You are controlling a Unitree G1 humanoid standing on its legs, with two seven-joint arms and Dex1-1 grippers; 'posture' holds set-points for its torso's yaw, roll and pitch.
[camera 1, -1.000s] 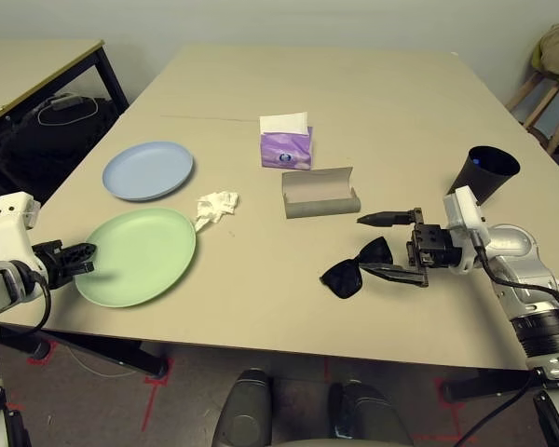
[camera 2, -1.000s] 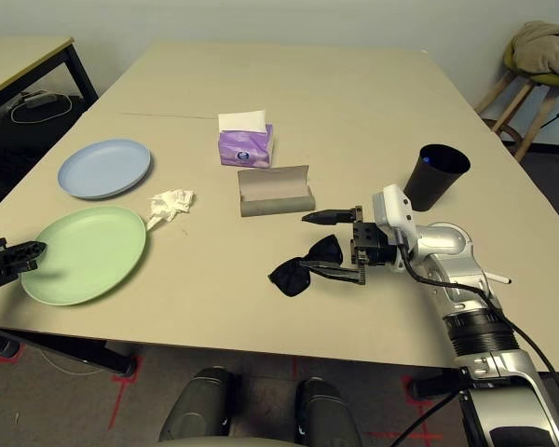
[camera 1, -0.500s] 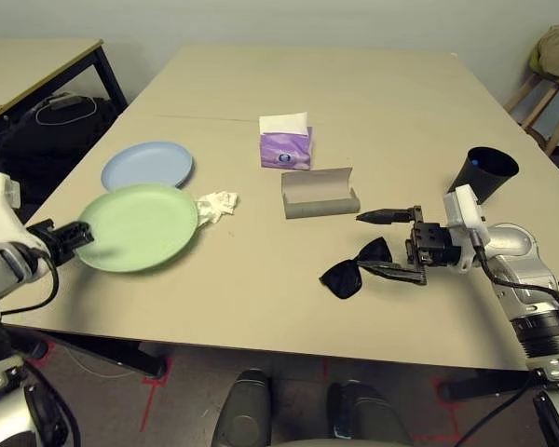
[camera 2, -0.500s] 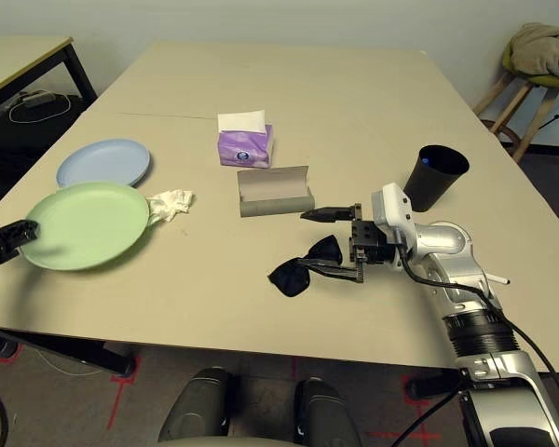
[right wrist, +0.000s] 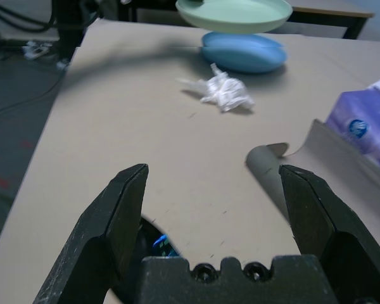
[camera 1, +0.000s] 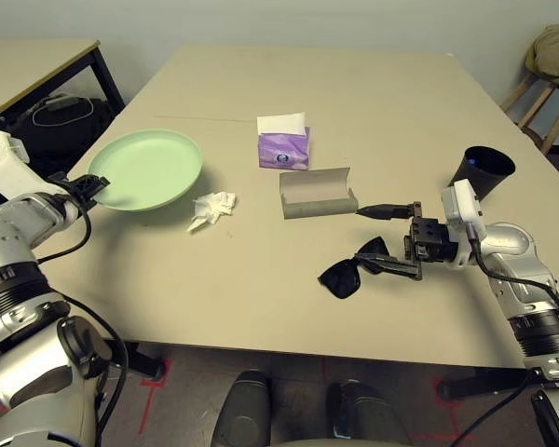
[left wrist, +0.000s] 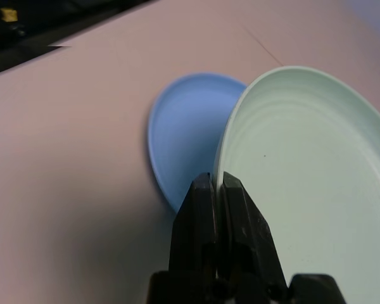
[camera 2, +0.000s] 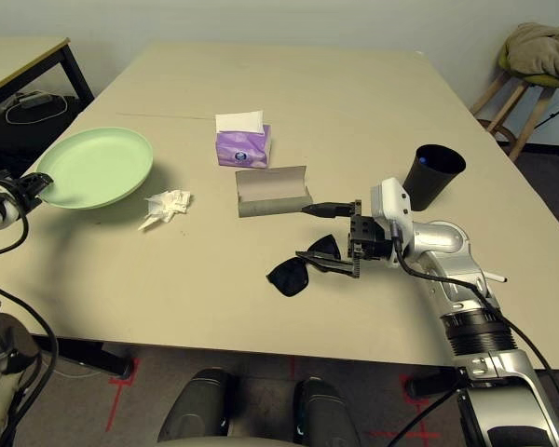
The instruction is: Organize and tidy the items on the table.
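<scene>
On table point(camera 1: 261, 279): one plate point(left wrist: 183, 126), one tissue box point(camera 1: 283, 147).

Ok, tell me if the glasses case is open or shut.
Open: the glasses case has its lid standing up behind the base, seen in both eye views.

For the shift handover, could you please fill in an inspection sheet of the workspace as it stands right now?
Surface: beige table, plain and matte.
Job's things: green plate held above the blue plate; crumpled tissue, purple tissue box, open grey glasses case, black sunglasses, black cup on the table.
Clutter: nothing seen.
Grippers: left gripper shut on the green plate's rim; right gripper open, beside the sunglasses, holding nothing.
Cables: black cable along the right forearm; cords on the floor beside the table.
Surroundings: smaller side table; wooden stool with cloth.
</scene>
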